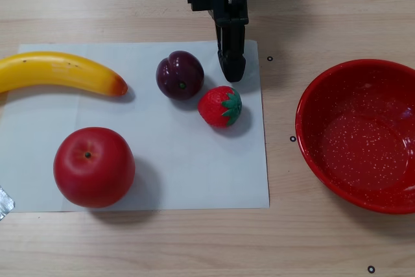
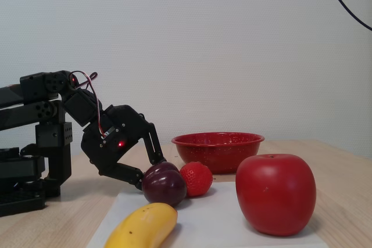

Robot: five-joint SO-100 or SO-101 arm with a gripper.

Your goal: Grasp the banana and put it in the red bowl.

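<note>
Your gripper (image 2: 150,175) hangs low over the far edge of the white paper (image 1: 175,160), its black fingers (image 1: 231,50) pointing down at the sheet. In the fixed view the jaws stand spread apart, one finger reaching over the top of the plum (image 2: 164,184) and the other lower, behind it; nothing is between them that you can call held, and you cannot tell whether either finger touches the plum. In the other view the finger tip sits just beside the plum (image 1: 180,74) and just above the strawberry (image 1: 220,106). The banana (image 1: 58,73) lies well apart from the gripper, on the left part of the paper in the other view, its orange-red tip toward the plum and its other end running off the picture's left edge. In the fixed view the banana (image 2: 142,227) lies nearest the camera, in front of the plum. The apple (image 1: 94,167) stands on the paper below the banana in the other view. The bowl (image 1: 311,154) sits on the bare wooden table (image 1: 324,4), off the paper to the right, empty, and cut by the picture's right edge.
</note>
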